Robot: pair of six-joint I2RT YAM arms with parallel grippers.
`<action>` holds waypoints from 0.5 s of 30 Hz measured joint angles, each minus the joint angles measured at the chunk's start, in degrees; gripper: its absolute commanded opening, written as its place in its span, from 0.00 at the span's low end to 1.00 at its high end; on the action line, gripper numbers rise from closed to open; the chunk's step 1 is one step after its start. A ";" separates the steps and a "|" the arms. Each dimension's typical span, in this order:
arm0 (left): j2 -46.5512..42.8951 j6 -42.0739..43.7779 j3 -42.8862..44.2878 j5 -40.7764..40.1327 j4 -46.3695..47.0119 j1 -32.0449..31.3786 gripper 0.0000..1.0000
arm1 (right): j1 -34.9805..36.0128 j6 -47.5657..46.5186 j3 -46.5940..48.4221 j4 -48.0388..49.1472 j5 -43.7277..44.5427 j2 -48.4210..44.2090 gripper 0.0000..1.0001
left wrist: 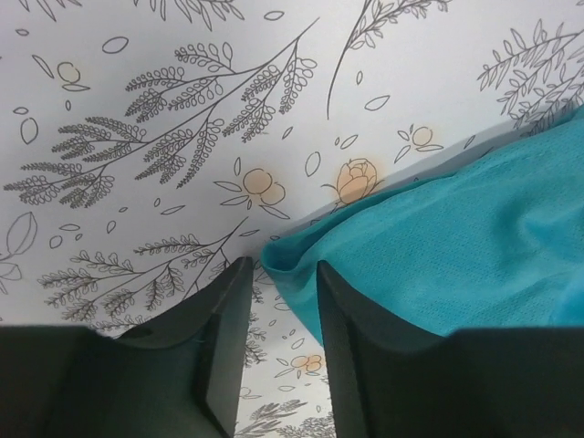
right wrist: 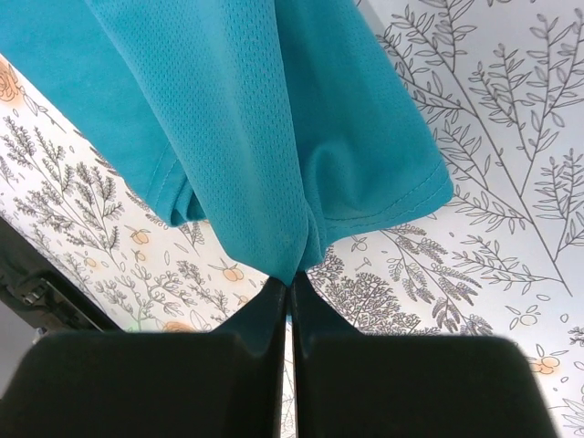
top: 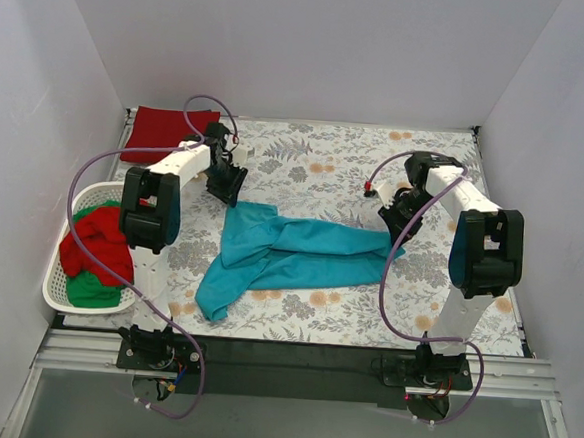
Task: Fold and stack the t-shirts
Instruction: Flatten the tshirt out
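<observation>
A teal t-shirt (top: 290,254) lies crumpled and stretched across the middle of the floral tablecloth. My left gripper (top: 229,187) is open at its far left corner; in the left wrist view (left wrist: 283,274) the folded teal edge (left wrist: 292,265) sits between the spread jaws, not clamped. My right gripper (top: 392,218) is shut on the shirt's right end; in the right wrist view (right wrist: 290,283) the teal cloth (right wrist: 237,119) bunches into the closed jaws. A folded dark red t-shirt (top: 163,133) lies at the back left.
A white laundry basket (top: 52,280) stands at the left edge, holding a red t-shirt (top: 95,245) and a green one (top: 92,290). White walls close in the table on three sides. The floral tablecloth (top: 325,171) covers the table.
</observation>
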 measured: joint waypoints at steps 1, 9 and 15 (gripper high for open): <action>0.02 0.02 0.00 0.28 -0.20 0.15 0.38 | 0.00 0.00 0.00 -0.09 0.00 0.00 0.01; 0.61 1.01 1.07 0.74 -1.18 -0.15 0.44 | 0.00 0.02 0.00 -1.07 -0.28 0.17 0.01; 1.14 1.77 1.77 -0.13 -0.74 -1.46 0.30 | 0.00 0.02 0.02 -1.42 -0.28 0.42 0.01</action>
